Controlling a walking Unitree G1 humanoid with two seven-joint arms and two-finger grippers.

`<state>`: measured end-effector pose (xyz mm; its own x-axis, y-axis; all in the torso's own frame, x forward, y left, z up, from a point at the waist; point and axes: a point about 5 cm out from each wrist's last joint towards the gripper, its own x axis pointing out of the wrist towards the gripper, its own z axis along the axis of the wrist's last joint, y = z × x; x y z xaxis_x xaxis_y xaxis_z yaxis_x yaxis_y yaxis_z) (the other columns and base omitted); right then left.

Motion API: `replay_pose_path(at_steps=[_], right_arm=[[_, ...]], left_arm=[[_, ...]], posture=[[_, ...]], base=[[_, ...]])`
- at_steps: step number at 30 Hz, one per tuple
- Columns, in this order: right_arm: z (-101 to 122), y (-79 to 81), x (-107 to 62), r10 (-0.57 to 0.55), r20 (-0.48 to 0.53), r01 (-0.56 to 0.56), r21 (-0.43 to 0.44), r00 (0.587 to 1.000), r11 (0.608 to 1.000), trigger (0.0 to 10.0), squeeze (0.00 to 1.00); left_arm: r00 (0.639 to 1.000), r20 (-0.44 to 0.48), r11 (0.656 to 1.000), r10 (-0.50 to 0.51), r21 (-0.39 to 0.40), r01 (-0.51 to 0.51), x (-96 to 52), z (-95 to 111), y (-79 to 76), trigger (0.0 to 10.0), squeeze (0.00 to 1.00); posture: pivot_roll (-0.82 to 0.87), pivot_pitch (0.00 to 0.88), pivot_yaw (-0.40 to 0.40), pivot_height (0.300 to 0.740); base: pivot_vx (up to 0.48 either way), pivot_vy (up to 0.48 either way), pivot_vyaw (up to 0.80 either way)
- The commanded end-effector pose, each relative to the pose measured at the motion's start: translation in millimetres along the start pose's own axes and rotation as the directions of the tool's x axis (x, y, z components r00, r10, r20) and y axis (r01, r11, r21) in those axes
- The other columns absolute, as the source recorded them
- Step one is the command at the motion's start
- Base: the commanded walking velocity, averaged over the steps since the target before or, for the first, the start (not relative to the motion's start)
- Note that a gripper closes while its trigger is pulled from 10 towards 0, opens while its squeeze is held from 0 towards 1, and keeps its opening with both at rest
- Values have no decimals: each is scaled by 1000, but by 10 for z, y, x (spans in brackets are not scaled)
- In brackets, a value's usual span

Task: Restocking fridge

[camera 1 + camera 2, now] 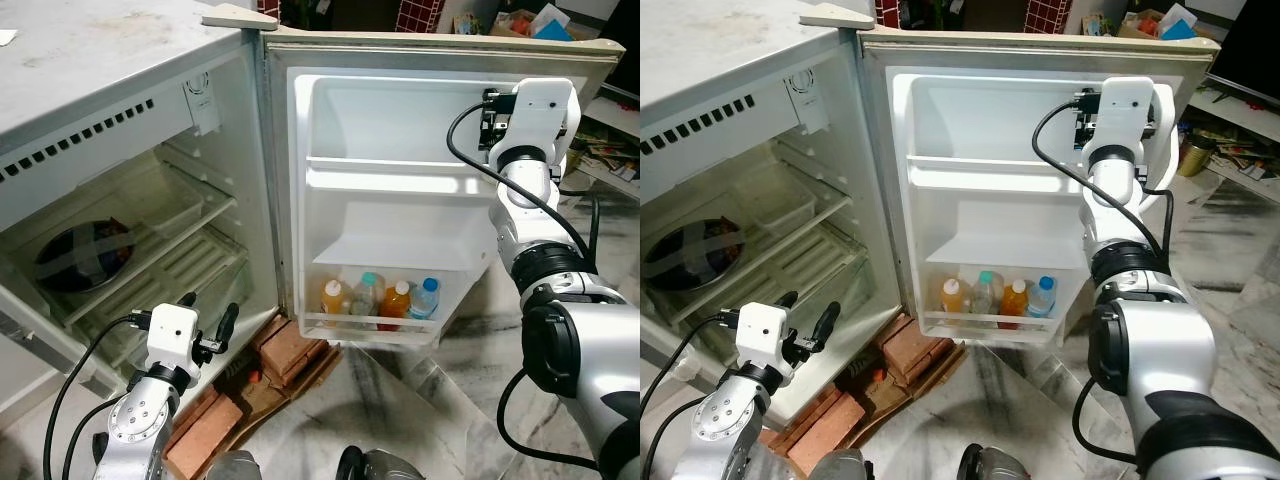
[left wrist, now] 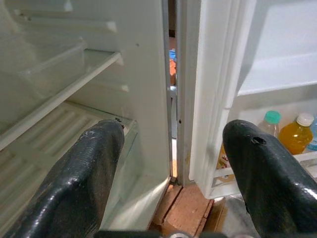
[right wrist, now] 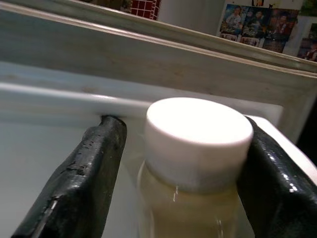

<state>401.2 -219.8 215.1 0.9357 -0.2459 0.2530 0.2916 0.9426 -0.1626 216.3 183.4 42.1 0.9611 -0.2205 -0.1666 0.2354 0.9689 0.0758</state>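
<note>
A pale-yellow drink bottle with a white round cap (image 3: 198, 144) stands in the top compartment of the white open fridge door (image 1: 400, 130) between the right gripper's open fingers. One black finger is pressed on the cap's side, the other stands slightly off, so the bottle is not gripped. The right gripper is best drawn back until its fingers are clear of the bottle. The liquid looks cloudy, the cap smooth. The left gripper (image 2: 171, 163) is held empty, spread wide, near the fridge's lower edge. Four small bottles (image 1: 380, 298) are stocked in the bottom door rack.
</note>
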Motion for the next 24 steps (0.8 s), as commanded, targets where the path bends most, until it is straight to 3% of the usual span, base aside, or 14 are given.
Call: replay_pose_path(at_steps=[1,6,12,16,20,24], right_arm=[[141,-39,70,-11,40,11,-11,999,1000,10000,1000],[434,-18,160,7,149,-4,-17,989,1000,10000,1000],[626,30,190,25,229,-24,-11,973,1000,10000,1000],[820,47,196,53,327,-51,-15,944,999,10000,1000],[802,13,143,94,377,-66,-86,921,994,10000,1000],[590,-90,-9,97,404,-43,-140,910,989,10000,1000]], left_arm=[[1000,-3,1000,1,18,-1,2,19,10,10000,0],[1000,-7,1000,7,19,-7,-3,8,13,10000,0],[1000,-7,1000,8,17,-7,2,6,2,10000,0],[1000,-9,1000,18,13,-17,-19,0,14,10000,0],[999,-14,999,49,15,-48,-77,2,69,10000,0],[993,-55,994,105,-24,-107,-125,-60,132,10000,0]], posture=[[236,0,-15,740],[231,0,-20,740],[229,0,-18,740],[230,0,-27,740],[234,0,-35,740],[225,0,-43,740]], base=[[0,0,0],[0,0,0],[0,0,0],[0,0,0],[0,0,0],[0,0,0]])
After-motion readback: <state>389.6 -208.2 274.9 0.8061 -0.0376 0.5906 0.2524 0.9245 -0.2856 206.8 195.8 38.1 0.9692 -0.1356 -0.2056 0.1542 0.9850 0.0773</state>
